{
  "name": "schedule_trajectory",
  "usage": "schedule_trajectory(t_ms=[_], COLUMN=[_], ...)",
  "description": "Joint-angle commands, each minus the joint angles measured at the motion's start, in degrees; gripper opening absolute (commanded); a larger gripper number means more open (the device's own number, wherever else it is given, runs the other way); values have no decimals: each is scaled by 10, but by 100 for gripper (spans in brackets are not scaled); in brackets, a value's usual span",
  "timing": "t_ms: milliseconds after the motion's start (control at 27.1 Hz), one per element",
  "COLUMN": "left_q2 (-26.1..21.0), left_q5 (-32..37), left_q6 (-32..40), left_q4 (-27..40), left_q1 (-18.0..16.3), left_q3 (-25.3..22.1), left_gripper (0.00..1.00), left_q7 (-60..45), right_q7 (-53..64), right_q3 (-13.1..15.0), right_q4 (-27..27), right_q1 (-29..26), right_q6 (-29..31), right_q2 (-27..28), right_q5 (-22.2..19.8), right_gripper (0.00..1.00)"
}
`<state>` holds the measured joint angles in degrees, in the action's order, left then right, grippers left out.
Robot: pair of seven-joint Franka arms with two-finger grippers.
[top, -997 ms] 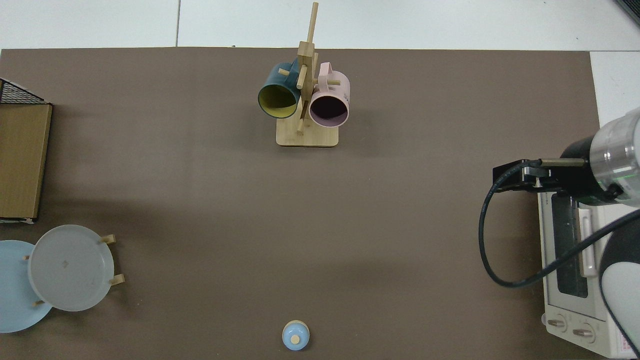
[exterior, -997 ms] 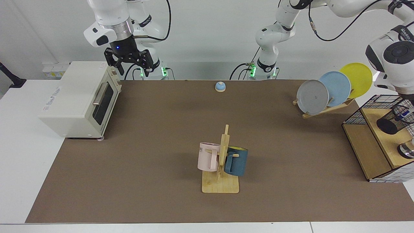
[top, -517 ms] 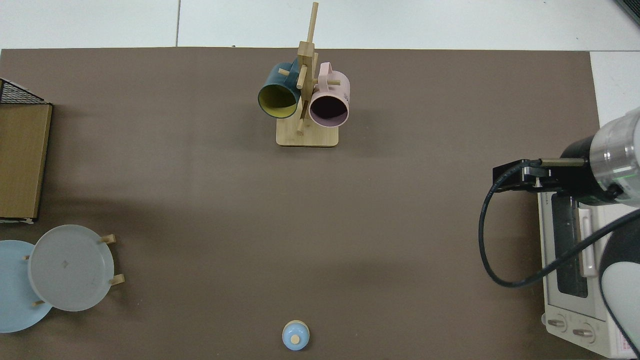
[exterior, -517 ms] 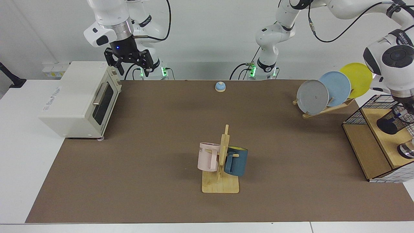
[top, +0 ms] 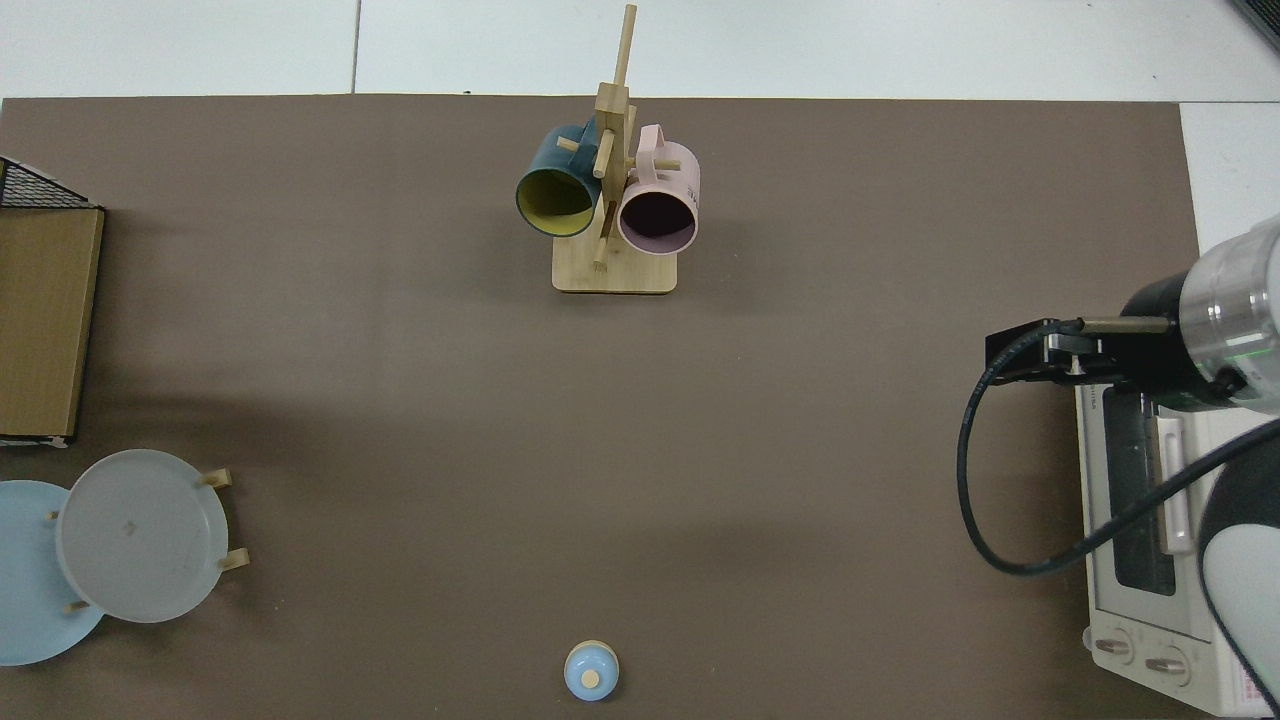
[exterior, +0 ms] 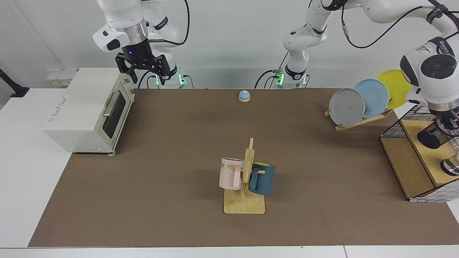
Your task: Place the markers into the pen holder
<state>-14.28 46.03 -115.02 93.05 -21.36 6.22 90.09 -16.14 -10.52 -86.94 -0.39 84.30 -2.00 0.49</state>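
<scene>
Pink mug, teal mug, brown mat.

— What sort of place is this?

— A robotics lab set up as a mock kitchen. Two white arms are bolted behind a surface covered by a brown mat, with cables looping off them and green lights at their bases.

— And the kitchen part?

— A toaster oven, mugs hung on a wooden mug tree, coloured plates in a rack, and a small call bell, all spaced well apart against plain white walls.
</scene>
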Motion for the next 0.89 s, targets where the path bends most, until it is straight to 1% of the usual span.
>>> schedule_trajectory(t_ms=[0,369,849], left_q2=[5,5,7], left_q5=[-8,-6,-7], left_q6=[-17,-39,-38], left_q4=[17,18,22], left_q1=[-10,-11,-11], left_q3=[3,-9,-10], left_gripper=[0,0,0], left_q7=[-6,-7,-5], right_q7=[15,15,15], right_q3=[-5,-5,-5], right_q4=[-3,-3,-3], right_q1=[-10,-10,-11], right_q6=[9,9,9], right_q2=[-5,-5,-5], right_q5=[5,5,5], right_gripper=[99,99,99])
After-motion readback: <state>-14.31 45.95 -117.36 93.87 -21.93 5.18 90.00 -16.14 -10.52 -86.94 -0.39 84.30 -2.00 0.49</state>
